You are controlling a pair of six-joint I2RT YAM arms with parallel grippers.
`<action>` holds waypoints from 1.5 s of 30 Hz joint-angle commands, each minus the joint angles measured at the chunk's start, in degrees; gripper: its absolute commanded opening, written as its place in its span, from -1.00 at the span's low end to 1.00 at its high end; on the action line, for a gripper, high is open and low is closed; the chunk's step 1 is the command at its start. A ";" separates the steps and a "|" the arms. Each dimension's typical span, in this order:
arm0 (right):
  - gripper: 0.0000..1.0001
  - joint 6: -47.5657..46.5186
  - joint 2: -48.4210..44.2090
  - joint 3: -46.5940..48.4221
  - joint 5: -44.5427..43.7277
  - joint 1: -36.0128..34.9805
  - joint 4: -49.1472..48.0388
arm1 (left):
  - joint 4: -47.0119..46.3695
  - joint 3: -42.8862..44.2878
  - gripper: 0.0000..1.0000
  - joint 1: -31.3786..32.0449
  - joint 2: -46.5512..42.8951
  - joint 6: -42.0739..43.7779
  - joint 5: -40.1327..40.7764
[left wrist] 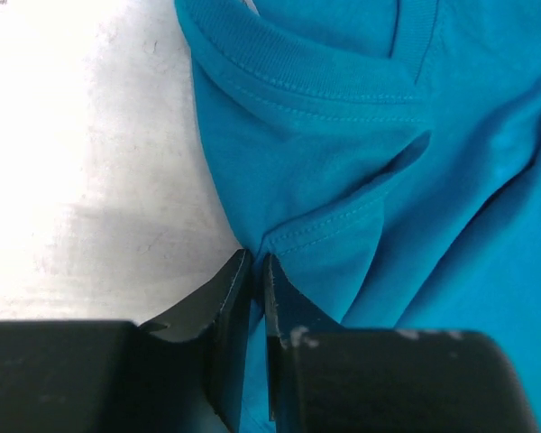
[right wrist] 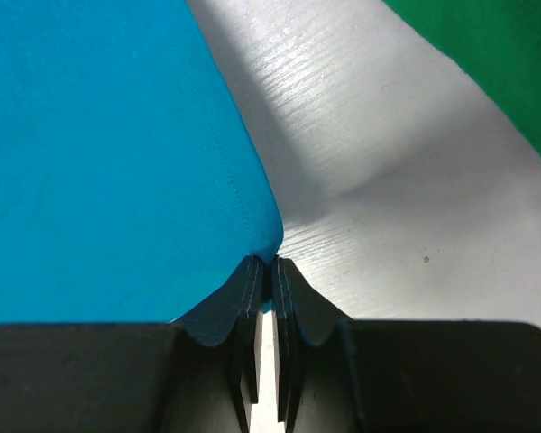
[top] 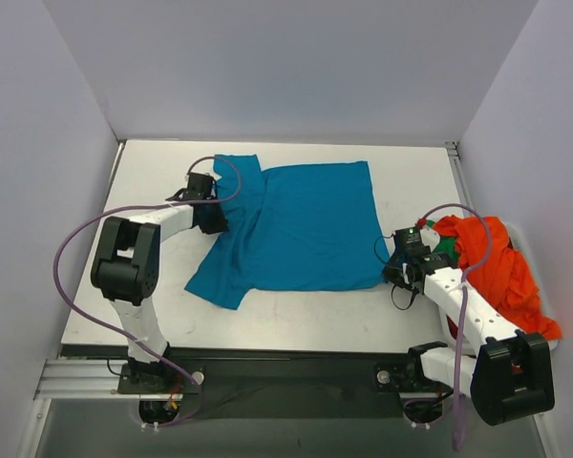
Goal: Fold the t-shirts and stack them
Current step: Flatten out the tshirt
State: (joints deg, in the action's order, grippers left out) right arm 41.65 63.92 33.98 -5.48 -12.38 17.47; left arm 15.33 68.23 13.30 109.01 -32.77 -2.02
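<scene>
A teal-blue t-shirt point(top: 301, 224) lies spread flat in the middle of the table. My left gripper point(top: 210, 218) is shut on the shirt's cloth near its collar and left sleeve; the left wrist view shows the fabric point(left wrist: 361, 162) pinched between the fingers. My right gripper point(top: 392, 272) is shut on the shirt's lower right hem corner point(right wrist: 266, 236). A bright orange-red t-shirt point(top: 497, 267) lies crumpled at the right over a green t-shirt point(top: 446, 244), whose cloth also shows in the right wrist view point(right wrist: 496, 54).
The white table point(top: 296, 320) has grey walls on three sides. The heap of orange-red and green shirts sits in a pale container point(top: 520, 234) at the right edge. Purple cables point(top: 62, 277) loop beside each arm.
</scene>
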 commanded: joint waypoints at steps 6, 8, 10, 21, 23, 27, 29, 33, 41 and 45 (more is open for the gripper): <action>-0.85 -1.13 -0.38 2.32 -0.41 0.43 2.65 | -3.21 -8.98 -0.85 0.06 -9.51 -5.80 0.17; -0.85 -1.22 -0.03 2.41 -0.41 0.52 2.65 | -3.29 -11.44 -0.88 -0.03 -13.11 -7.99 1.23; -0.85 -1.31 -0.11 2.24 -0.15 0.52 2.65 | -3.03 -15.48 -0.89 -0.20 -16.96 -9.58 3.32; -0.85 -1.92 -1.34 0.48 1.52 0.69 2.12 | -4.26 -33.15 -0.82 -1.70 -33.50 -17.40 5.97; -0.83 -2.10 -1.61 0.21 1.78 0.61 1.95 | -4.26 -35.70 -0.68 -1.87 -37.10 -18.38 6.24; -0.69 -2.80 -2.04 -0.14 2.66 0.52 1.60 | -2.15 -36.85 -0.53 -2.22 -43.25 -18.73 6.94; -0.63 -3.33 -1.87 0.04 3.10 0.26 1.33 | -0.05 -37.55 -0.54 -2.22 -45.02 -19.69 7.56; -0.50 -5.34 -0.73 1.79 3.89 -0.45 1.33 | 1.89 -39.74 -0.65 -2.23 -50.81 -21.27 8.96; -0.29 -7.19 6.81 7.14 3.81 -6.07 1.42 | 3.39 -45.28 -0.47 -2.22 -58.56 -23.65 6.60; -0.11 -7.98 10.95 10.75 3.45 -9.50 1.42 | 4.18 -47.13 -0.40 -2.31 -59.70 -24.09 6.33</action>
State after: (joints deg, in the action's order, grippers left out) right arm 35.33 72.69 41.04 -1.23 -20.08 18.22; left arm 18.74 21.91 11.46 50.48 -55.75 5.10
